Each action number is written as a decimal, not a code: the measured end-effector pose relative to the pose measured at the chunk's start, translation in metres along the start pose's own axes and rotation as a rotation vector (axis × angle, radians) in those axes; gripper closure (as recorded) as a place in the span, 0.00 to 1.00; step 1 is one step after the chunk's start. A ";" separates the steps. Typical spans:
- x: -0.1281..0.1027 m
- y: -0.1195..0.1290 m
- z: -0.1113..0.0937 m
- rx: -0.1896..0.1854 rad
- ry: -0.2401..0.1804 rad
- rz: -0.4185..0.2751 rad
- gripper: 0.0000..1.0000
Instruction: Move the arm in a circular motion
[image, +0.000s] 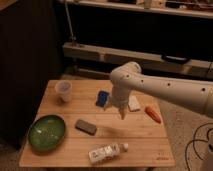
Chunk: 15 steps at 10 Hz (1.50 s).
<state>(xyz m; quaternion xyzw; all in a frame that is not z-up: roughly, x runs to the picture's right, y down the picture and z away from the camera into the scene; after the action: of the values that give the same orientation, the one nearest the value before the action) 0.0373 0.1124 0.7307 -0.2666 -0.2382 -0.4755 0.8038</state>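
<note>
The large white glossy arm (165, 89) reaches in from the right, with small dark holes along its thick link. Its rounded elbow joint (125, 77) hangs above the middle of the wooden table (50, 150). From it a narrow pale tapered tip points straight down, and the gripper (121, 113) hovers well above the table top, between the blue object (102, 98) and the white object (134, 103). It holds nothing that I can see.
On the table stand a clear plastic cup (63, 90) at the back left, a green bowl (46, 132) at the front left, a grey sponge-like block (85, 126), a lying white bottle (106, 152) and an orange carrot-like object (153, 113). Dark shelving stands behind.
</note>
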 end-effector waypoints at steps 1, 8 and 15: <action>0.000 -0.004 -0.001 -0.016 0.002 -0.029 0.35; 0.025 -0.044 0.004 -0.017 0.025 -0.140 0.35; 0.064 -0.048 0.003 -0.001 0.020 -0.232 0.35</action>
<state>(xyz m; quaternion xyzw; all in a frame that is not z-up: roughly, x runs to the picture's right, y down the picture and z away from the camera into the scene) 0.0218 0.0543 0.7833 -0.2331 -0.2591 -0.5681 0.7455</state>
